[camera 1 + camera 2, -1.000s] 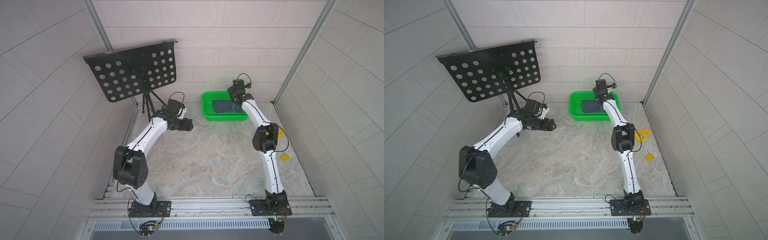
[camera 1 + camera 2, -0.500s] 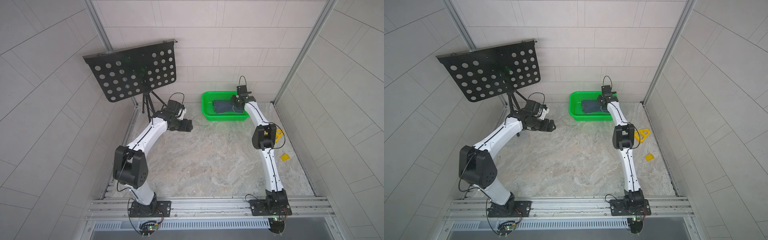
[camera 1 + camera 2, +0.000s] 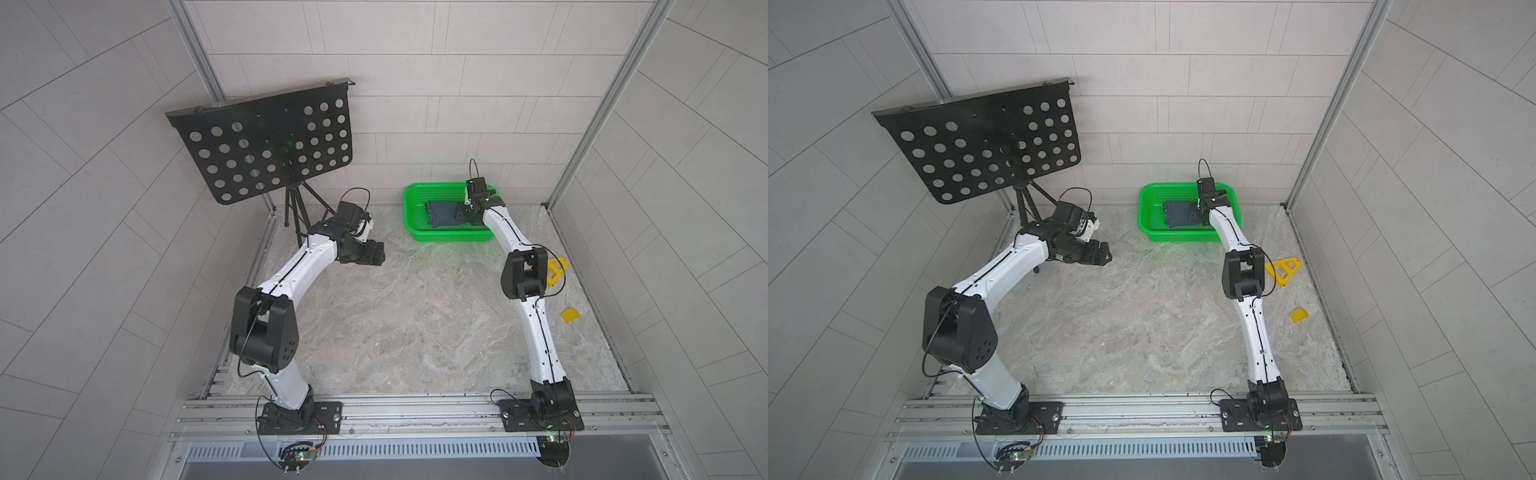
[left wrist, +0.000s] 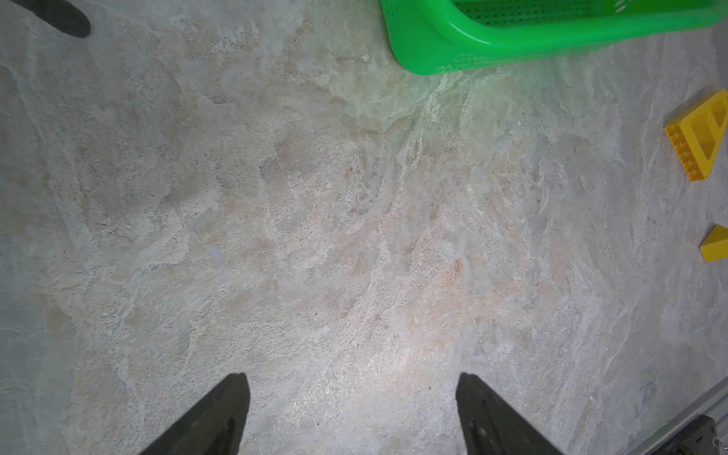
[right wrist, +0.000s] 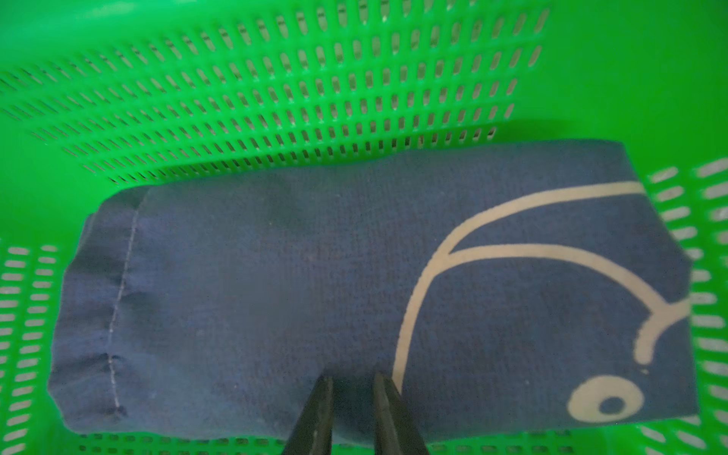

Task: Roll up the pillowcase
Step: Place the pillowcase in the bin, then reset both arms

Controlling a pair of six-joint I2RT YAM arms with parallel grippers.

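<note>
Pillowcase [image 5: 275,295] pinched by near-shut right gripper [image 5: 350,380]; left gripper [image 4: 352,378] wide.

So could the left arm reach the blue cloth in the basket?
Probably not yet: the left gripper hangs open well short of the basket, and the right gripper sits on the pillowcase inside it.

Bright even light, soft shadows; top views warp @ edges; pillowcase [image 5: 275,295] sl. blurred.
</note>
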